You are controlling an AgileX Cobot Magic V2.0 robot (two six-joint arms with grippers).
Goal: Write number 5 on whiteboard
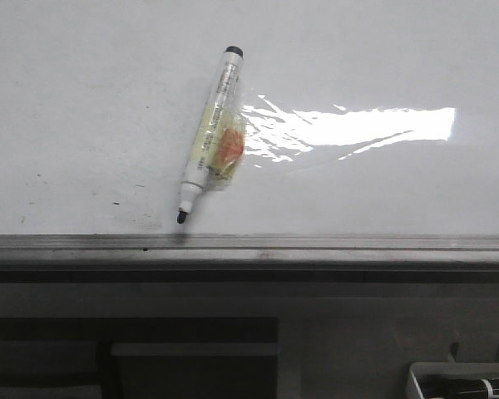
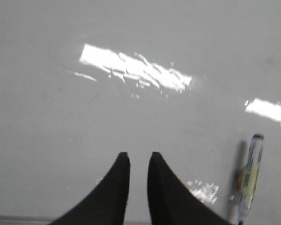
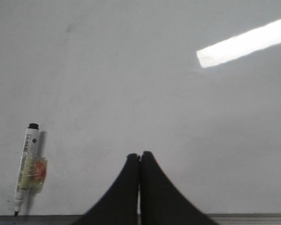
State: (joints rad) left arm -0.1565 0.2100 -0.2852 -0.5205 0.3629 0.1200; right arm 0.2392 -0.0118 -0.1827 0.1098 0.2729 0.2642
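The whiteboard [image 1: 83, 91] is a glossy white surface that fills the upper part of the front view. No number 5 shows on it in any view. A white marker [image 1: 212, 133] with a black uncapped tip and a taped orange-yellow wrap lies on the board, tip toward the near rail. My left gripper [image 2: 138, 154] hovers over bare board, jaws a little open and empty, with the marker [image 2: 250, 178] off to its side. My right gripper [image 3: 140, 154] is shut on nothing, apart from the marker [image 3: 28, 164]. Neither gripper appears in the front view.
A grey metal rail [image 1: 316, 243] runs along the board's near edge. Below it at the right, a white tray [image 1: 416, 384] holds another dark marker. Bright lamp glare [image 1: 366, 125] lies on the board beside the marker. A few tiny dark specks [image 1: 116, 202] sit near the rail.
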